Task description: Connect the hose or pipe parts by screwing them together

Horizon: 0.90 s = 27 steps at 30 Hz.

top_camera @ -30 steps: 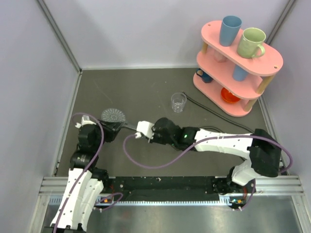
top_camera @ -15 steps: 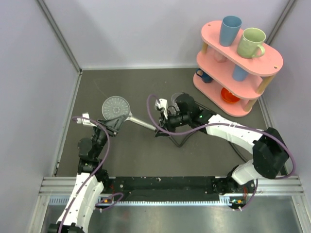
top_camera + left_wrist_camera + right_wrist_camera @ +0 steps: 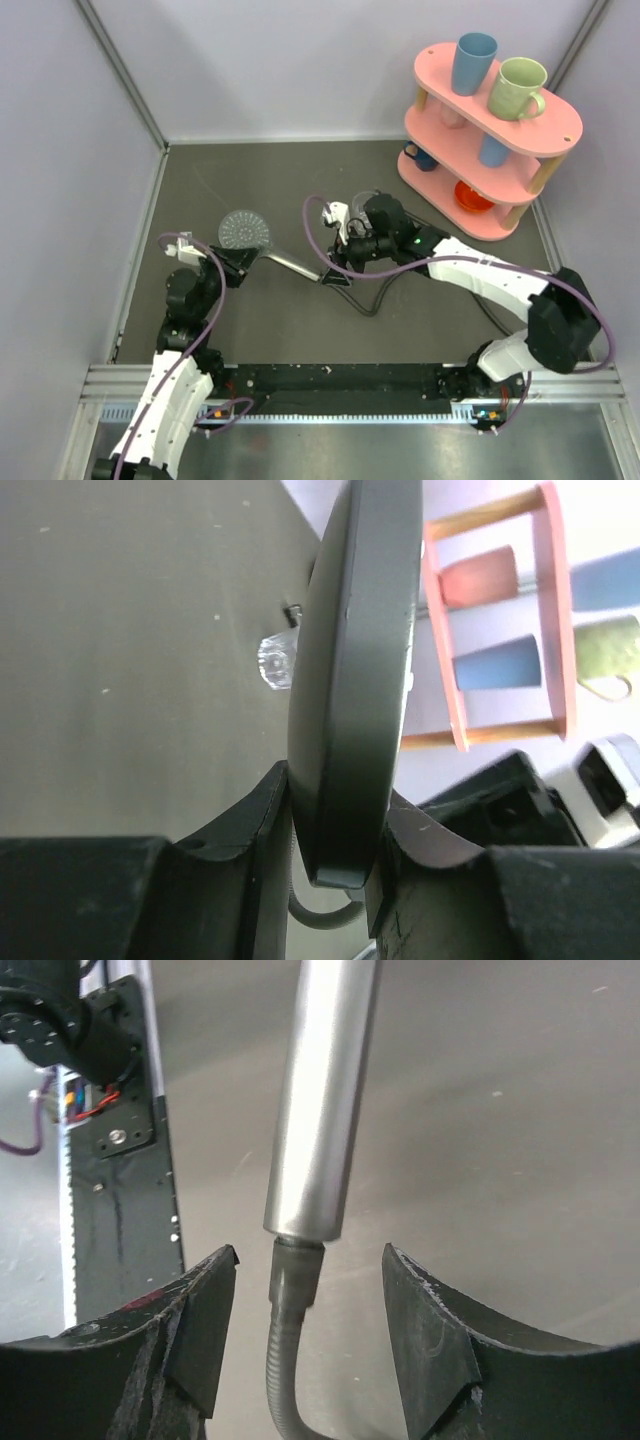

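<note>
Found left claw closed on the hand shower, fingers clamped against both faces of the round disc at its lower rim. Saw the disc edge-on in the left wrist view and perforated face up in the top view. Located hand shower well to the left of the pink rack, over the table, nearer the arm bases than the rack. Traced the straight handle slanting from the disc toward the rack side, ending at the right claw. Found right claw open, fingers standing either side of the handle's end, touching neither handle nor hose. Saw the hose fitting seated against the handle's end. Followed hose looping on the table, with one dark run lying close by the rack's foot. Noted glass cup between hand shower and rack, partly hidden behind the right arm in the top view.
</note>
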Available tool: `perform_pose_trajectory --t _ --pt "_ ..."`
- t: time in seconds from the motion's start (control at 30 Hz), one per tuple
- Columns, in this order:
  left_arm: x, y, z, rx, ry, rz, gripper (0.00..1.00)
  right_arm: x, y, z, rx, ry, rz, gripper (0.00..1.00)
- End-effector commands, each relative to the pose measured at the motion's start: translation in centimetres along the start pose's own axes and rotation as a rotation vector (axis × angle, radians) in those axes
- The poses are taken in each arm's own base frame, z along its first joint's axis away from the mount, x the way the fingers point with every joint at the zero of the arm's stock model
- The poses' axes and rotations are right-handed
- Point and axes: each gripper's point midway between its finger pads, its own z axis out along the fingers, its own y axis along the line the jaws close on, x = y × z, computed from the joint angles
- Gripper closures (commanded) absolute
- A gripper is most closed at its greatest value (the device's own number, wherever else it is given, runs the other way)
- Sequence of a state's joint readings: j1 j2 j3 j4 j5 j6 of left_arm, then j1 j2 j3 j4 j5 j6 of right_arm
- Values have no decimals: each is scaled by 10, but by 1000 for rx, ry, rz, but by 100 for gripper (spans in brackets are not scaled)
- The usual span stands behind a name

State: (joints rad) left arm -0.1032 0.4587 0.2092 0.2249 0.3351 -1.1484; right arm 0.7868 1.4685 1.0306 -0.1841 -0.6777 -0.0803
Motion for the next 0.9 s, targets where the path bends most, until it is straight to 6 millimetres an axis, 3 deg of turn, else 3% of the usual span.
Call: perform_pose_trajectory --t 0.0,0.07,0.13,0.17,0.2,0.27,0.3,0.37,0.73,0.83,0.87 --pt "-27 -3 -10 -169 -103 -63 100 -36 -5 -26 213 -81 -218 40" --pt "-29 0 -15 -250 -107 -113 100 -37 -11 -34 317 -76 -266 40" --pt "-37 -9 -18 -282 -125 -138 100 -39 -1 -31 358 -59 -349 40" --pt "-32 2 -21 -358 -101 -159 100 -38 -8 -35 440 -42 -377 40" --pt "-37 -8 -22 -364 -111 -166 100 -38 1 -30 441 -26 -435 40" --pt "-31 5 -27 -468 -77 -195 100 -41 0 -31 524 -7 -490 40" --pt "-34 -3 -28 -473 -76 -199 100 -41 11 -24 517 5 -545 39" --pt "-31 -1 -30 -514 -51 -212 100 -43 8 -23 582 29 -583 39" --pt "-31 -18 -34 -480 -49 -266 100 -49 20 13 673 96 -730 43" --pt "-29 -21 -36 -468 -41 -275 100 -52 19 21 689 99 -749 49" --pt "-29 -23 -36 -463 -42 -277 100 -54 18 22 694 96 -756 61"
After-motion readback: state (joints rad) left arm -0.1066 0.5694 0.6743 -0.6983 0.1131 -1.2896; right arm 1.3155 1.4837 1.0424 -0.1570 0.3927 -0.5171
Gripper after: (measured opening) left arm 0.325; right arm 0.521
